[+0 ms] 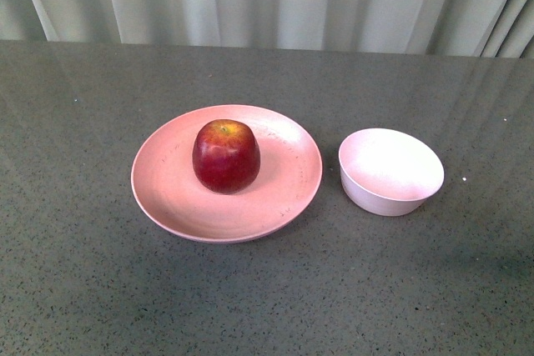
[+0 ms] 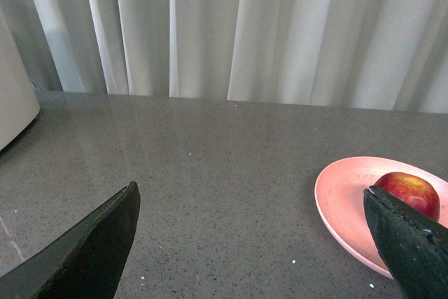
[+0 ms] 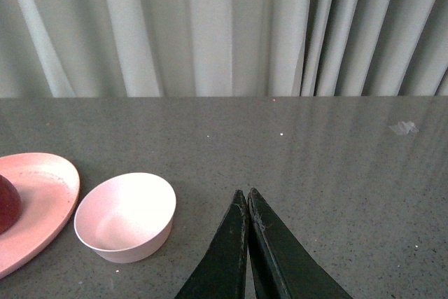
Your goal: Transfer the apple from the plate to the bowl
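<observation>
step in hand: the transfer is not yet begun; by judgement the work stands at the approach stage. the apple point(image 1: 225, 156) sits upright near the middle of the plate point(image 1: 167, 198), stem hollow upward, with nothing touching it. the bowl point(image 1: 390, 171) stands just beside the plate on the robot's right, apart from it, and holds nothing

tools: the left gripper point(image 2: 250, 190) is spread wide with nothing between its fingers, over bare table short of the plate. the right gripper point(image 3: 246, 194) has its two fingers pressed tip to tip, gripping nothing, near the bowl. neither arm shows in the front view

next move, as judged: the left gripper stands spread and the plate lies on its side, so it is the likelier candidate (the right one would first have to open). it needs to come over the apple, settle astride the widest part and close; the lift must clear the plate rim and the bowl wall

materials: the apple is round, glossy and dark red with a yellow-orange patch at the stem; its smooth skin is likely to slip under a shallow grip. the plate is wide, shallow, matte pink, faintly specked near the rim. the bowl is small, deep, matte, whitish pink, its mouth little wider than the apple, so placement wants centring. the table point(image 1: 83, 289) is grey, speckled and slightly reflective
</observation>
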You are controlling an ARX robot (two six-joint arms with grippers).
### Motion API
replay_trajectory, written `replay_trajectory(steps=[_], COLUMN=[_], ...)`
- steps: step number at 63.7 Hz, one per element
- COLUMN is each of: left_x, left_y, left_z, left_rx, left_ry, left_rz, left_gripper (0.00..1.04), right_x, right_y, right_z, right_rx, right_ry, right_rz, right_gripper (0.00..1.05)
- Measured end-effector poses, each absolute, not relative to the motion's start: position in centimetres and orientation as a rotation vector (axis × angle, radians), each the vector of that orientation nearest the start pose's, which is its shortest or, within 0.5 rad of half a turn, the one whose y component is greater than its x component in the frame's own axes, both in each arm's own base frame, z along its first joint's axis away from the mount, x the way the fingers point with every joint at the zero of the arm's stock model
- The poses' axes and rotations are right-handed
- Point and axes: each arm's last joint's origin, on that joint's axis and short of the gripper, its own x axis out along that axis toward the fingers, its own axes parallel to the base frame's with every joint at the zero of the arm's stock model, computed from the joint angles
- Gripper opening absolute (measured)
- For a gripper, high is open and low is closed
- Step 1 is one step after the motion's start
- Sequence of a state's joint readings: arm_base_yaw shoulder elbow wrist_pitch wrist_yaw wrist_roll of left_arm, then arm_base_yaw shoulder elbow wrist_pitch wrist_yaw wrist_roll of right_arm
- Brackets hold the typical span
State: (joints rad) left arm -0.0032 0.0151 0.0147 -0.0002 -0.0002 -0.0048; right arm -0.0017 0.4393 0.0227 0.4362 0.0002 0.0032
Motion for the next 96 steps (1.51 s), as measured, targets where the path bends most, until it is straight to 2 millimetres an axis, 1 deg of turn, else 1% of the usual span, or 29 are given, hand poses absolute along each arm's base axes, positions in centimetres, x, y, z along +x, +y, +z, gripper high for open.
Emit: replay_trajectory(steps=[24,45,51,55,73,79,81,84,85,87,89,96], left_x=[9.8,9.8,9.8,9.8,9.8,9.8,9.8,9.9,10.0,10.6,11.2,14.0], left_y=[0.0,0.0,0.0,0.0,0.0,0.0,0.0,-0.1,-0.1,-0.1,-0.2,-0.8], left_z=[16.7,16.7,16.7,16.7,16.7,16.7,16.6,16.7,16.8,17.2,17.6,19.6], left_rx=[-0.005,-0.005,-0.005,-0.005,-0.005,-0.005,-0.038,-0.118,-0.134,-0.183,-0.199,-0.214], left_ry=[0.001,0.001,0.001,0.000,0.001,0.001,0.047,0.191,0.215,0.268,0.282,0.245], left_rz=[-0.003,-0.003,-0.003,-0.003,-0.003,-0.003,-0.003,0.002,0.005,0.011,0.010,-0.011], left_gripper=[0.96,0.96,0.96,0.96,0.96,0.96,0.96,0.96,0.96,0.96,0.96,0.96], right_x=[11.4,10.8,10.0,9.7,9.7,9.7,9.7,9.7,9.7,9.7,9.7,9.7], right_y=[0.0,0.0,0.0,0.0,0.0,0.0,0.0,0.0,0.0,0.0,0.0,0.0], right_z=[17.4,17.4,16.9,17.1,17.1,17.1,17.1,17.1,17.1,17.1,17.1,17.1], right_rx=[0.003,0.003,0.003,0.003,0.003,0.002,0.002,0.003,0.002,0.002,0.002,0.002], right_ry=[-0.023,-0.023,0.010,-0.015,-0.019,-0.019,-0.019,-0.019,-0.019,-0.019,-0.019,-0.019], right_rz=[-0.002,-0.001,-0.003,-0.002,-0.002,-0.002,-0.002,-0.002,-0.002,-0.002,-0.002,-0.002], right_gripper=[0.02,0.02,0.02,0.02,0.02,0.18,0.23,0.32,0.34,0.41,0.46,0.65])
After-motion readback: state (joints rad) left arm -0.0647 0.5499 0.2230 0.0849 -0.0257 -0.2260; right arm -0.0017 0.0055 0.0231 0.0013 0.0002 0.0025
